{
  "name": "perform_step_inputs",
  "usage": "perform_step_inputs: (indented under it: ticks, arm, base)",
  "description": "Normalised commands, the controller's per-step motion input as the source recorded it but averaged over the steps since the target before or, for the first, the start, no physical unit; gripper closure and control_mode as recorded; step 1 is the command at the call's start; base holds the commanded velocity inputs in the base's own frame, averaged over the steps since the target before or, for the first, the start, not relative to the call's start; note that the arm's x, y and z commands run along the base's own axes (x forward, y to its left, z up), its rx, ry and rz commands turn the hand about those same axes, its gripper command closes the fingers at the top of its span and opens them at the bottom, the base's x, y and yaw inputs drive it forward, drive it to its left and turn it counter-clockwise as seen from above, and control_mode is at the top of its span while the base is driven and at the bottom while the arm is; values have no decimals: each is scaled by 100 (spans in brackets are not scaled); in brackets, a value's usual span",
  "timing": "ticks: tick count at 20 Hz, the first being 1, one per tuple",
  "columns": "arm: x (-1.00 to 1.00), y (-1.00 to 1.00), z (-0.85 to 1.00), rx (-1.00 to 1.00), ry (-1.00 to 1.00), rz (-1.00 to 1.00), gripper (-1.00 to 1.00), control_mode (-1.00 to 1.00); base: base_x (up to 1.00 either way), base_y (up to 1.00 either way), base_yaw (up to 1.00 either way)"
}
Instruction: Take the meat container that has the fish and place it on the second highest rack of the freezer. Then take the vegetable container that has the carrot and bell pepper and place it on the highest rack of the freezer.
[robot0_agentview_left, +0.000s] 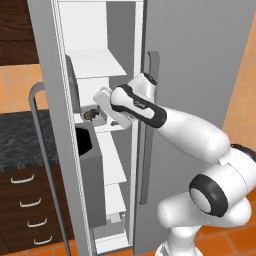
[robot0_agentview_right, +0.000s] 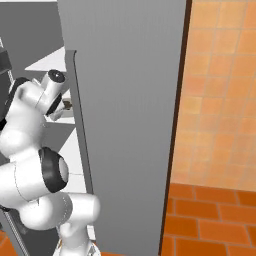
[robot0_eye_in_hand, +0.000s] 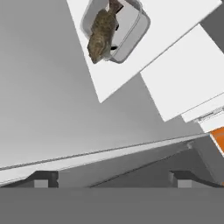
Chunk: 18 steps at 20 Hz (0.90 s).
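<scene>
left base view: from behind the arm's left side, looking into the open freezer (robot0_agentview_left: 120, 60).
right base view: from behind its right side, close to the freezer's grey wall.
hand view: looks down past the gripper (robot0_eye_in_hand: 111, 177) at the fish (robot0_eye_in_hand: 101, 30).
shared: white shelves.

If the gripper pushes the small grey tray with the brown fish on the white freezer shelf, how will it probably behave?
The small grey tray with rounded corners would probably slide rather than tip, since it sits low and flat on the smooth white freezer shelf. The mottled brown fish lies loose, its head over the rim, so it may shift or slip out. The tray looks stiff and likely light.
</scene>
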Motion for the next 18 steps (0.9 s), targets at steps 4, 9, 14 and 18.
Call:
perform_step_inputs:
  ticks: [4,9,14,18]
  arm:
    - [-92,-4,74,-29,0,69,-100,-100]
    - [-100,-1,24,-51,3,62,-100,-100]
    - [-100,-38,-8,-34,-3,25,-100,-100]
    - [-100,-89,-1,-23,-23,21,-100,-100]
  base:
    - [0,0,0]
    - [0,0,0]
    - [0,0,0]
    - [0,0,0]
